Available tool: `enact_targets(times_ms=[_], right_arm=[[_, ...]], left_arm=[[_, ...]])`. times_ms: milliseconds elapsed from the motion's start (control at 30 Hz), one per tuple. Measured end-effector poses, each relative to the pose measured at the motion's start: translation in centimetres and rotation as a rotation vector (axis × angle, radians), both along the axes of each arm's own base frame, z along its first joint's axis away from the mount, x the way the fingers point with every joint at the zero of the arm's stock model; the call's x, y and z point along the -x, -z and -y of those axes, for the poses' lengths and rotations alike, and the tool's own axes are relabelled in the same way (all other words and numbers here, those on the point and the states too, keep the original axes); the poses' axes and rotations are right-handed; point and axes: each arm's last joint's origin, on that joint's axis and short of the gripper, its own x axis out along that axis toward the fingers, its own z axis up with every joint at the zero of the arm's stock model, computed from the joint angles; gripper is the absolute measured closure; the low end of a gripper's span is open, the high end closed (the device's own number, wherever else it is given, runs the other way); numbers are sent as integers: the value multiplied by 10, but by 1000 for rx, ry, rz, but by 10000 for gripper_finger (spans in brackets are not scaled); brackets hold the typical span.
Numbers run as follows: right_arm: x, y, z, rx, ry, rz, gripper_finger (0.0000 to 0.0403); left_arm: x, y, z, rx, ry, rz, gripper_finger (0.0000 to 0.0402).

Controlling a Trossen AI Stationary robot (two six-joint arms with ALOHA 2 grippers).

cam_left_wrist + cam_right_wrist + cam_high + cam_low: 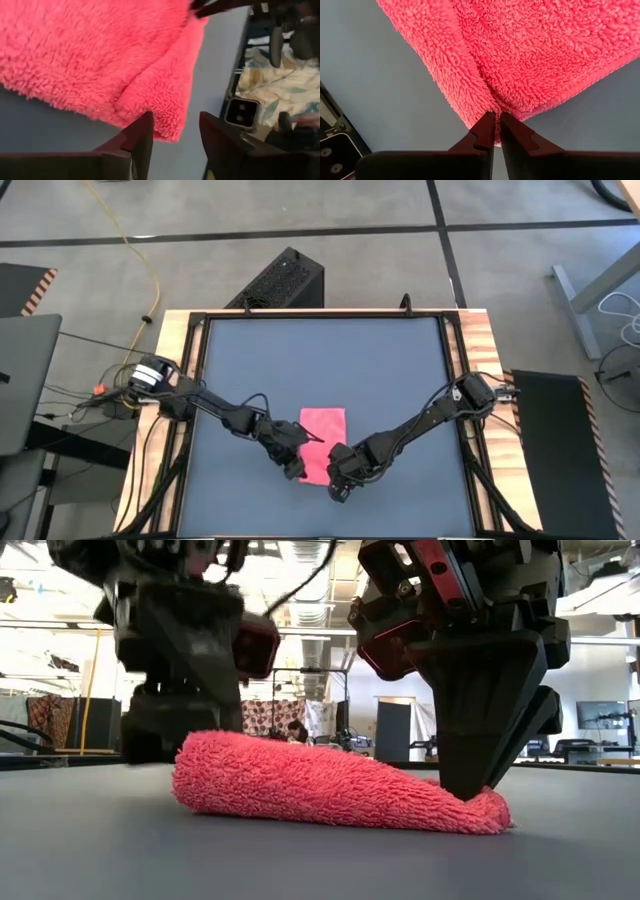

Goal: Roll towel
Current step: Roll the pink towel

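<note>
The bright pink towel [323, 432] lies on the dark grey mat [400, 360], a little toward the near edge. In the low view it is a low mound [320, 785], thicker at its left end. My right gripper [338, 483] is at the towel's near right corner, shut on it. My left gripper [293, 467] is at the towel's near left corner and is open. In the left wrist view the corner [167, 125] lies just ahead of the gap between its fingers [175, 140]. I cannot tell whether they touch it. My right gripper pinches the towel's near right corner [495, 106] between its two fingertips, which stand almost together. The fingers come steeply from above [470, 775]. A crease runs through the pile from the pinch. The towel still rests on the mat.
A black perforated box [285, 280] stands beyond the mat's far edge. A laptop [25, 380] sits off the table to the left. Wooden table borders [475, 340] frame the mat, which shows bare toward the far edge and both sides.
</note>
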Motion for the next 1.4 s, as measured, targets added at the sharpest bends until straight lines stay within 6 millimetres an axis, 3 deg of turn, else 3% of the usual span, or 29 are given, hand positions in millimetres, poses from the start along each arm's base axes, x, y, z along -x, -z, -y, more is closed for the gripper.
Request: enact_targets(times_ms=[133,600,867,1133,1400], right_arm=[[0,0,-1,3,-1,1,347],[2,0,-4,14,-6,9,347],[2,0,-5,13,-7,10,347],[2,0,-5,11,-14,12,347],[2,0,-5,10,-15,14,347]], left_arm=[[-3,11,3,15,-17,-12,257],[-1,11,3,-29,5,-12,258],[4,-9,-1,-156,51,91,258],[7,-2,-6,-328,100,90,258],[4,-6,-4,-456,260,264,258]])
